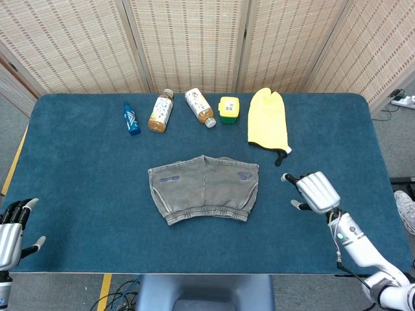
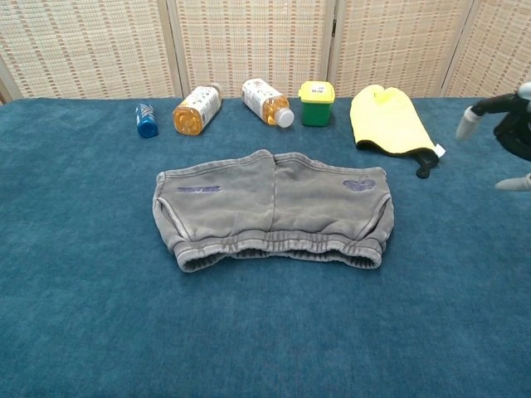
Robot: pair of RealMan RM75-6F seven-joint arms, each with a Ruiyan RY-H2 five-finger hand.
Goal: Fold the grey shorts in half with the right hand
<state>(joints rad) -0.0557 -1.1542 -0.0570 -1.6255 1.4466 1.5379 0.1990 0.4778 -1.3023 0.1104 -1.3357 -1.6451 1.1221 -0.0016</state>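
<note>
The grey cotton shorts [image 1: 204,188] lie flat and unfolded at the middle of the blue-carpeted table [image 1: 78,194], waistband toward the front edge, with bare carpet on every side of them. The right hand [image 1: 316,191] hovers over the open stretch between the shorts and the right edge, fingers spread and holding nothing, near the shorts' right side but apart from it; the left hand [image 1: 11,223] sits at the front left corner, fingers also apart and empty. Along the back edge lie a small blue bottle [image 1: 131,118], two white-labelled drink bottles [image 1: 161,111] [image 1: 200,107], a yellow-lidded green tub [image 1: 227,109] and a yellow oven mitt [image 1: 268,126], all well apart from the shorts.
</note>
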